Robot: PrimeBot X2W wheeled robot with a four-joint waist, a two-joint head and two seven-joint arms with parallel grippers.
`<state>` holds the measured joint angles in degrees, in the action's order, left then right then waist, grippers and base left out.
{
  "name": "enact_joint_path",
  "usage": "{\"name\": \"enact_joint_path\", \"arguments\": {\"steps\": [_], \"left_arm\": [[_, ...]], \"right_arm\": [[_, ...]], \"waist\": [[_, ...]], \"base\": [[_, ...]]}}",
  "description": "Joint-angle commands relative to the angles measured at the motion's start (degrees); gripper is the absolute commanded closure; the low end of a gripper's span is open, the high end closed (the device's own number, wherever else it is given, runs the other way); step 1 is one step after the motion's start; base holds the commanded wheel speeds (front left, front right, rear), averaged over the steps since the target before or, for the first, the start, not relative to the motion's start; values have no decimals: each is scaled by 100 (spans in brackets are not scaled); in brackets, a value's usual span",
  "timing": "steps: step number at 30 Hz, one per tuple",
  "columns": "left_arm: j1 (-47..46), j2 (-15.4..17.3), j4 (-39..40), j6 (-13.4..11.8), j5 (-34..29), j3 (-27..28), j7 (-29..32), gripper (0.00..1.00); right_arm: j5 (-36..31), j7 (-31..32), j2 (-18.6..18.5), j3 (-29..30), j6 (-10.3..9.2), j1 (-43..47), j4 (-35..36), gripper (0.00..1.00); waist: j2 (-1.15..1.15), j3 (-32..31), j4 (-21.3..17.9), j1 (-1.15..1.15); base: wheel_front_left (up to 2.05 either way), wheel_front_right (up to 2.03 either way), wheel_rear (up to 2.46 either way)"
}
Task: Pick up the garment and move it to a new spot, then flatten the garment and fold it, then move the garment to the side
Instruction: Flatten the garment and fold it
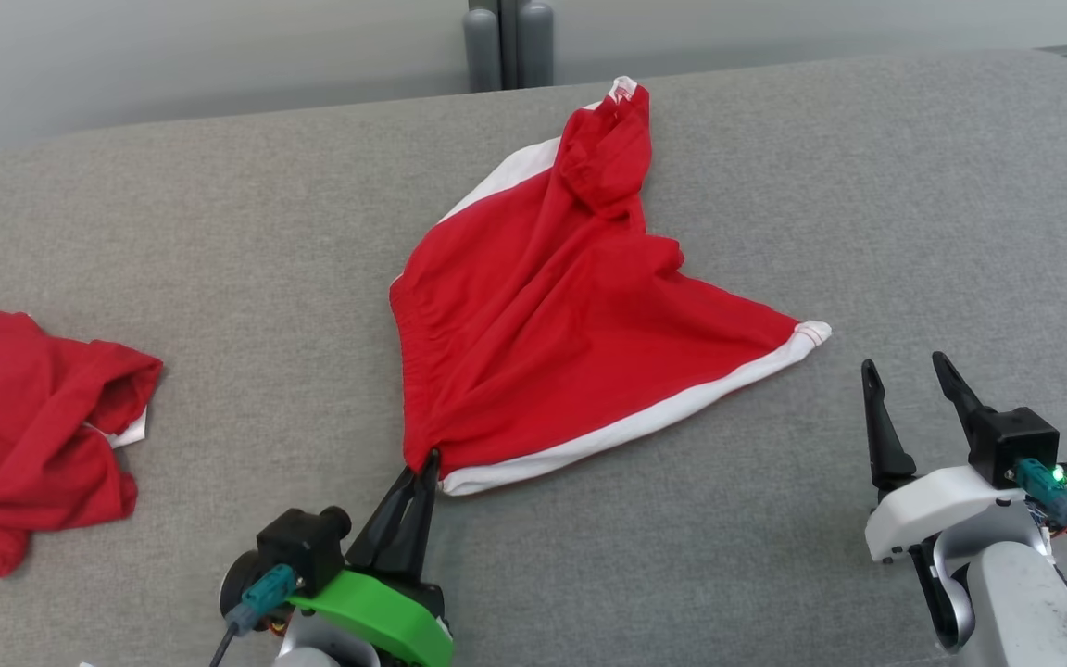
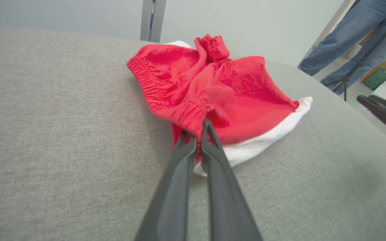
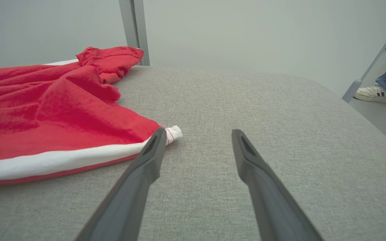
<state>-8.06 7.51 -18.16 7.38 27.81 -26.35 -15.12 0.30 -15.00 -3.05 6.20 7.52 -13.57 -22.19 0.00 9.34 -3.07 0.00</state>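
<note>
Grey upholstered surface (image 1: 821,167) all around, and in the middle of it lies the red garment (image 1: 571,306), shorts with white trim, spread in a rumpled triangle! At its near corner the left gripper (image 1: 429,460) has its fingers pressed together, pinching the elastic waistband edge, a sensible hold, I'd say, for lifting the cloth or dragging it taut. Over on the right, the right gripper (image 1: 904,363) hovers with fingers spread wide near the white-hemmed corner, apart from it, likely lined up to take that second corner.
</note>
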Motion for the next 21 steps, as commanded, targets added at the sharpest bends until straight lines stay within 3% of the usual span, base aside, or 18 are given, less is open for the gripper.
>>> {"name": "enact_joint_path", "arguments": {"steps": [1,21], "left_arm": [[46,63,-30,19,-56,31,-4,100],[-1349,237,-1543,19,-491,348,-4,100]], "right_arm": [[17,-26,-12,-17,-6,61,24,0],[28,-26,4,-67,-6,-247,120,0]], "waist": [[0,-38,57,0],[0,597,-250,0]], "base": [[0,0,0],[0,0,0]]}}
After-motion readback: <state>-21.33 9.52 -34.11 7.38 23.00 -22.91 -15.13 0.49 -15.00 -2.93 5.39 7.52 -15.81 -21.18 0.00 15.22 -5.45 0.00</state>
